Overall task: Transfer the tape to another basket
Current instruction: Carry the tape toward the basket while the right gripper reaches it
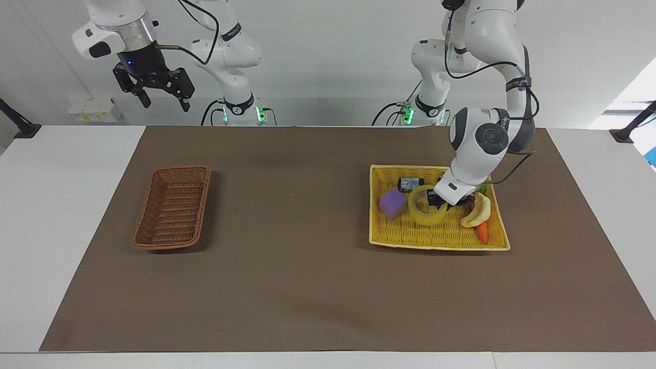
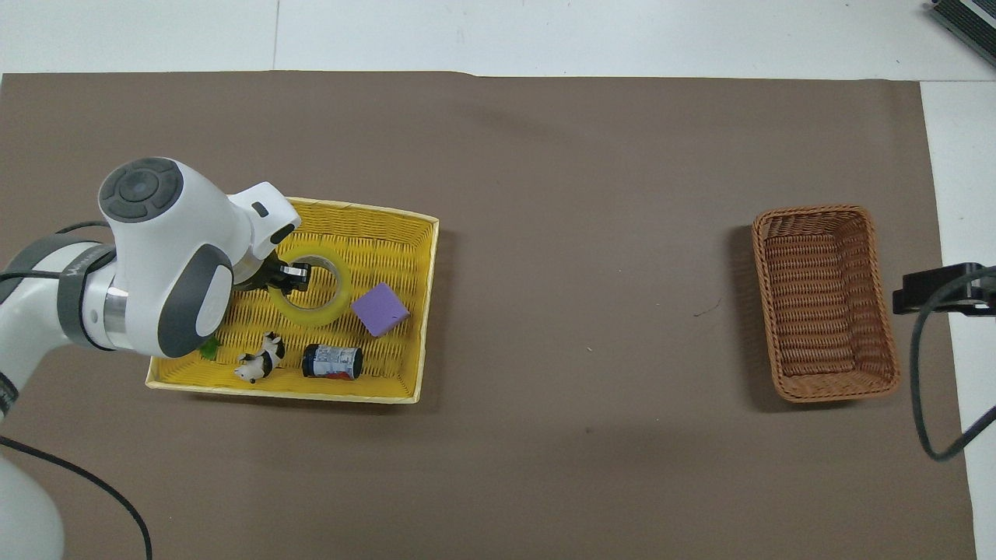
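One translucent tape [image 1: 425,206] ring, woven basket [image 1: 173,206]

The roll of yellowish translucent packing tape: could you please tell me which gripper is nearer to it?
Left. The left gripper is shut on the roll of yellowish translucent packing tape in the yellow woven tray. The right gripper waits high over the right arm's end of the table.
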Tool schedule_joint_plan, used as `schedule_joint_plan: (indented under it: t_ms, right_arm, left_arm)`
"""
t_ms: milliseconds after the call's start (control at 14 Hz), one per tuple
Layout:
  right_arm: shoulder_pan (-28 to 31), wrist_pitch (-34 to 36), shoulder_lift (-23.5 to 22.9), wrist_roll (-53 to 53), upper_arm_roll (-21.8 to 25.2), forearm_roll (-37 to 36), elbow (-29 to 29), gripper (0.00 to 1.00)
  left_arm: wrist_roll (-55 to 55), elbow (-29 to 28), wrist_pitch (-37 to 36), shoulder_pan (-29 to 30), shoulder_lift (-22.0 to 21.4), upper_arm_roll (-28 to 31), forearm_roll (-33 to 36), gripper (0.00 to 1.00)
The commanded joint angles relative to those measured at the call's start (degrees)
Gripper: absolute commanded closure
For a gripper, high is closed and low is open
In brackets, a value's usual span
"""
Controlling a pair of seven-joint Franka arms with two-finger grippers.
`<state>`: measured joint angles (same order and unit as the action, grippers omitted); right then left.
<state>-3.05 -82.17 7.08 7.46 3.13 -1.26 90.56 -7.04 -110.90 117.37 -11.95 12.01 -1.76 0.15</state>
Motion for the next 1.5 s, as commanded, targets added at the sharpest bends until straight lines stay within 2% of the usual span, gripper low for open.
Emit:
schedule_joint_plan:
  t_ms: [0,143,500,786,857,929,1143,1286,1429]
  right_arm:
    - [0.8,0.3,2.1,-1.8,-0.1,1.1,3.0,0.00]
    - [0.9,-0.1,2.1,-1.7,-0.1,1.0,3.0,0.00]
    - [0.6,-2.4,1.4,-1.0,-0.4,1.2,3.3,0.00]
    - [1.2,-5.7,0.3,-1.2,-0.4,1.3,3.4,0.00]
    - [0.9,-6.6,-0.4,-1.1,-0.4,2.8,3.3,0.00]
    - [0.9,-8.3,-0.8,-1.0,-0.4,7.3,3.4,0.00]
    - [0.5,-10.4,-1.7,-1.3,-0.6,15.8,3.4,0.00]
    - [0.0,-12.7,-2.9,-1.0,-0.9,22.4,3.7,0.00]
    - [-2.3,-16.6,-5.6,-0.3,-1.0,27.0,3.8,0.00]
  left_arm:
    - [-0.9,3.2,-5.2,0.2,-1.9,0.7,-0.4,1.00]
    - [-1.0,5.4,-9.0,0.9,-3.3,0.7,-0.9,1.00]
    - [-2.6,7.2,-12.2,0.1,-8.6,0.1,-1.9,1.00]
    - [-7.4,9.2,-17.1,-1.0,-8.8,-3.8,-3.7,1.00]
    - [-8.4,9.2,-16.6,-0.9,-8.8,-4.9,-7.3,1.00]
    - [-11.3,10.2,-16.5,-0.9,-8.6,-5.4,-10.8,1.00]
    - [-22.0,11.1,-14.4,-2.0,-8.1,-8.9,-17.2,1.00]
    - [-22.2,11.0,-10.2,-3.6,-8.1,-11.2,-19.7,1.00]
    - [-22.4,10.6,-5.4,-7.8,-8.1,-12.0,-21.3,1.00]
